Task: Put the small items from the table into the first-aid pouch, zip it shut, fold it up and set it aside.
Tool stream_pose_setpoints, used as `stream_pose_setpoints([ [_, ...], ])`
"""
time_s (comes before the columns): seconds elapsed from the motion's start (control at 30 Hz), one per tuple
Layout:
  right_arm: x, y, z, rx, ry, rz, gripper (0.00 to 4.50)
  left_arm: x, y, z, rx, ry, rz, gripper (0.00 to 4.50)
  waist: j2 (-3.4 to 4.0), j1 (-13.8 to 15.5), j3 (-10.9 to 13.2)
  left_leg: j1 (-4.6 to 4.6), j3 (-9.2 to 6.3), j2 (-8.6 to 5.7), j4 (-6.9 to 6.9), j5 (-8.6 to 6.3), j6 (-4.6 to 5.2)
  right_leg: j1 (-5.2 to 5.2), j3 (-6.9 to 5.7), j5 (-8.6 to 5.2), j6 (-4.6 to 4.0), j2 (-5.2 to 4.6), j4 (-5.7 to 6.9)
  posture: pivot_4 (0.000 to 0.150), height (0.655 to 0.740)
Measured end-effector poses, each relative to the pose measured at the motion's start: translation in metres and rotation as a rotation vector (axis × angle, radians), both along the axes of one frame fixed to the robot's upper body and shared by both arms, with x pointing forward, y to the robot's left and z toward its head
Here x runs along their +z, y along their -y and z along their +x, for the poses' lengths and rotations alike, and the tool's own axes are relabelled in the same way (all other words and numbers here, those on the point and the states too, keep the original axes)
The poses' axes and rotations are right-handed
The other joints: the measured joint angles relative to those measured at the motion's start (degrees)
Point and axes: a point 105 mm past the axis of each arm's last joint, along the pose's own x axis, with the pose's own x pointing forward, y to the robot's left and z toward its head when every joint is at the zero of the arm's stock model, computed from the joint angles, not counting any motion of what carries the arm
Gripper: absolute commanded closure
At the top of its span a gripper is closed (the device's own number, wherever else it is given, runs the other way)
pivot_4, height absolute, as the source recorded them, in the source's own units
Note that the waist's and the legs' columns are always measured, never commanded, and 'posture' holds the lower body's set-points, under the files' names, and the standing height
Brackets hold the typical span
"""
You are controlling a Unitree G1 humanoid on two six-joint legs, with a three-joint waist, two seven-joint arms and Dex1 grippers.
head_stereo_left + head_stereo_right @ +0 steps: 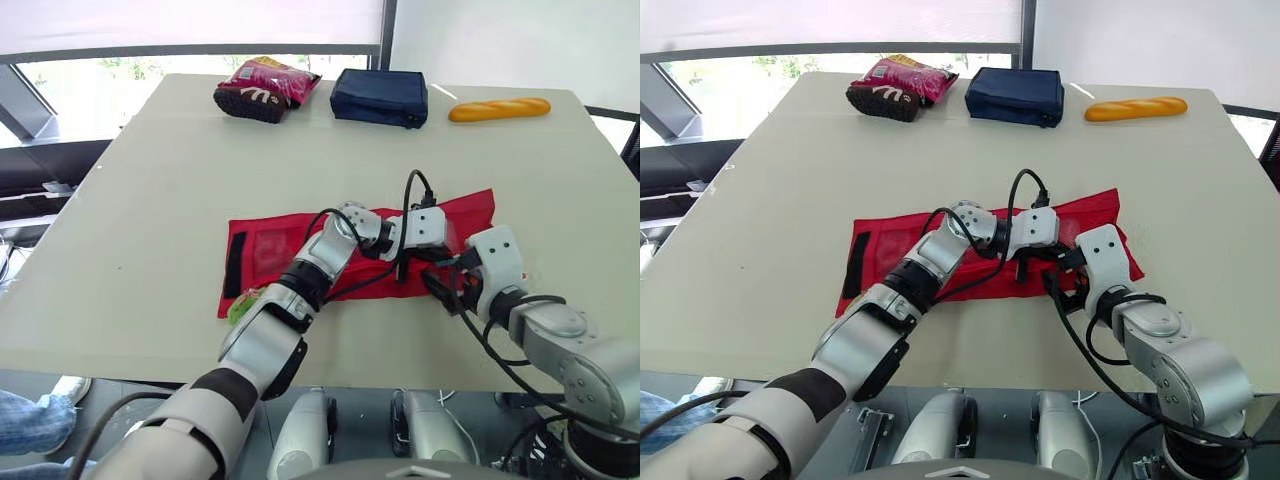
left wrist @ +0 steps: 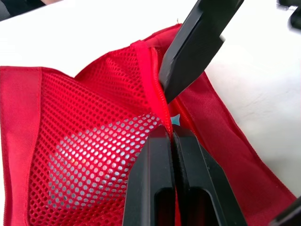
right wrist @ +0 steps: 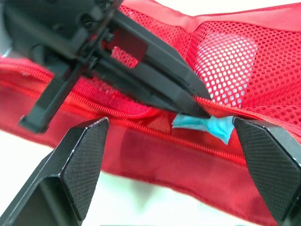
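Left hand point(image 2: 172, 136) clamped on red pouch point(image 2: 94, 141) edge, right hand point(image 3: 176, 146) apart, "m" on snack bag point(image 1: 262, 90)

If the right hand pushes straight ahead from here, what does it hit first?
Probably the pale blue packet sticking out of the red pouch, with the left hand pinching the edge beside it; depth is unclear.

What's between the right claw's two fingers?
Right wrist view: the red pouch zipper edge, a light-blue item poking out, and the left claw pinching there.
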Motion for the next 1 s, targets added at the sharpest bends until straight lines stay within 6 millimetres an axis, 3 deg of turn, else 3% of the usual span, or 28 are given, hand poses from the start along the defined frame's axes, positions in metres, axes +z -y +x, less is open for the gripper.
stream_pose_setpoints([
  [0.07,0.001,0.0,-0.003,0.011,-0.001,-0.002,0.02,0.001,0.0,0.0,-0.001,0.004,0.0,4.5,0.0,-0.05,0.0,0.0,0.03,0.0,0.0,0.0,0.0,0.0,0.02,0.0,0.0,0.0,0.0,0.15,0.7164],
  [0.17,0.002,0.006,-0.007,-0.001,0.002,-0.018,0.66,0.002,0.0,0.002,-0.001,0.008,0.003,4.5,0.0,0.11,0.0,-0.01,0.02,-0.03,0.0,0.0,0.0,0.0,0.02,0.0,0.02,-0.03,0.0,0.15,0.7164],
  [0.3,0.001,0.022,-0.013,-0.045,-0.001,-0.033,2.44,0.002,-0.001,0.002,-0.002,0.013,0.004,4.5,0.0,0.14,0.0,-0.01,0.02,-0.04,0.0,0.0,0.0,0.0,0.02,0.0,0.02,-0.05,-0.01,0.15,0.7164],
  [0.33,0.0,0.026,-0.014,-0.053,-0.004,-0.035,3.09,0.001,-0.001,0.003,-0.001,0.011,0.005,4.5,0.0,0.14,0.0,-0.01,0.02,-0.04,0.0,0.0,0.0,0.0,0.02,0.0,0.02,-0.04,-0.02,0.15,0.7164],
  [0.37,-0.001,0.03,-0.016,-0.065,-0.008,-0.037,3.21,0.001,-0.001,0.003,0.0,0.01,0.006,4.5,0.0,0.14,0.0,-0.01,0.02,-0.04,0.0,0.0,0.0,0.0,0.02,0.0,0.02,-0.04,-0.01,0.15,0.7164],
  [0.4,-0.001,0.039,-0.018,-0.089,-0.008,-0.037,3.89,0.001,-0.001,0.003,0.0,0.009,0.007,4.5,0.0,0.16,0.0,-0.01,0.03,-0.04,0.0,0.0,0.0,0.0,0.02,-0.01,0.03,-0.05,-0.01,0.15,0.7164],
  [0.47,0.0,0.049,-0.019,-0.112,-0.001,-0.037,4.45,0.001,-0.001,0.003,-0.001,0.012,0.007,4.5,-0.01,0.13,0.0,0.0,0.04,-0.04,0.0,0.0,0.0,0.0,0.03,-0.02,0.06,-0.05,-0.01,0.15,0.7164],
  [0.63,0.012,0.089,-0.013,-0.243,0.06,-0.01,4.45,0.002,-0.001,0.003,-0.007,0.018,0.005,4.5,-0.01,0.15,0.0,0.01,0.05,-0.04,0.0,0.0,0.0,0.0,0.05,-0.03,0.07,-0.04,0.0,0.15,0.7164],
  [0.83,0.001,0.102,-0.01,-0.292,0.051,0.075,4.45,0.002,-0.001,0.003,-0.008,0.02,0.004,4.5,0.0,0.15,0.0,0.01,0.07,-0.04,0.0,0.0,0.0,0.0,0.08,-0.02,0.06,-0.03,0.01,0.15,0.7164],
  [0.87,0.002,0.104,-0.009,-0.293,0.063,0.092,3.95,0.002,-0.001,0.003,-0.009,0.02,0.003,4.5,0.0,0.15,0.0,0.02,0.08,-0.04,0.0,0.0,0.0,0.0,0.09,-0.02,0.06,-0.03,0.01,0.15,0.7164],
  [0.93,0.004,0.103,-0.009,-0.283,0.081,0.135,3.39,0.002,-0.001,0.003,-0.01,0.019,0.003,4.5,0.0,0.16,0.0,0.02,0.07,-0.04,0.0,0.0,0.0,0.0,0.08,-0.03,0.06,-0.03,0.01,0.15,0.7164],
  [0.97,0.005,0.102,-0.011,-0.264,0.084,0.185,2.67,0.003,-0.001,0.003,-0.011,0.019,0.003,4.5,-0.01,0.17,0.0,0.02,0.06,-0.04,0.0,0.0,0.0,0.0,0.08,-0.02,0.06,-0.03,0.01,0.15,0.7164],
  [1.0,0.004,0.101,-0.012,-0.255,0.081,0.204,2.26,0.002,-0.002,0.003,-0.012,0.019,0.003,4.5,-0.01,0.19,0.0,0.02,0.06,-0.04,0.0,0.0,0.0,0.0,0.08,-0.01,0.03,-0.03,0.01,0.15,0.7164],
])
